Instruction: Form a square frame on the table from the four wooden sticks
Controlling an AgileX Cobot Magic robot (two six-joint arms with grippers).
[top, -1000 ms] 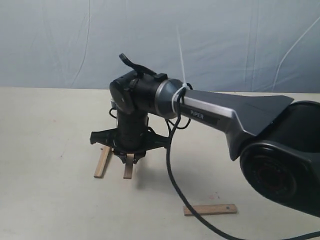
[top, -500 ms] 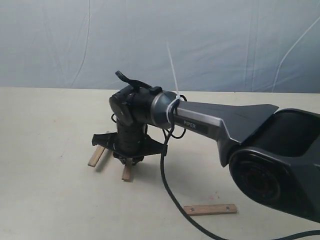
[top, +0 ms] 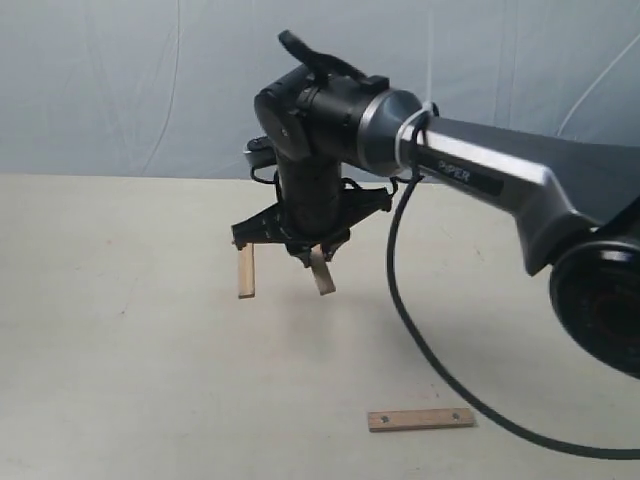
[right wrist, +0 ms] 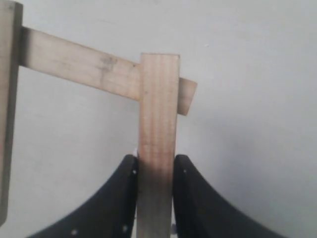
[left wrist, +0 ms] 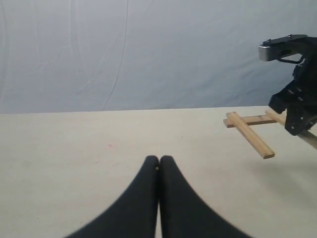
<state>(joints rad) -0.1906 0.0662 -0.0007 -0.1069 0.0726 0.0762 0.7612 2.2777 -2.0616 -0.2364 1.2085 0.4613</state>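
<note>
My right gripper (top: 316,254) is shut on one wooden stick (right wrist: 157,124) and holds it above the table (top: 120,380). That stick crosses a second stick (right wrist: 79,63), which meets a third stick (right wrist: 7,114) at the frame's edge; the three hang together as a partial frame. From outside, two stick ends (top: 245,272) (top: 322,277) show below the gripper. A fourth stick (top: 420,419) lies flat near the table's front edge. My left gripper (left wrist: 159,161) is shut and empty high over the table, well apart from the lifted sticks (left wrist: 250,134).
The right arm (top: 500,180) reaches in from the right, with a black cable (top: 410,330) looping down to the table beside the lone stick. A blue-grey sheet (top: 120,80) hangs behind the table.
The right gripper has risen off the table and shifted right and back, carrying the joined sticks up with it. The lone stick at the front has not moved.
</note>
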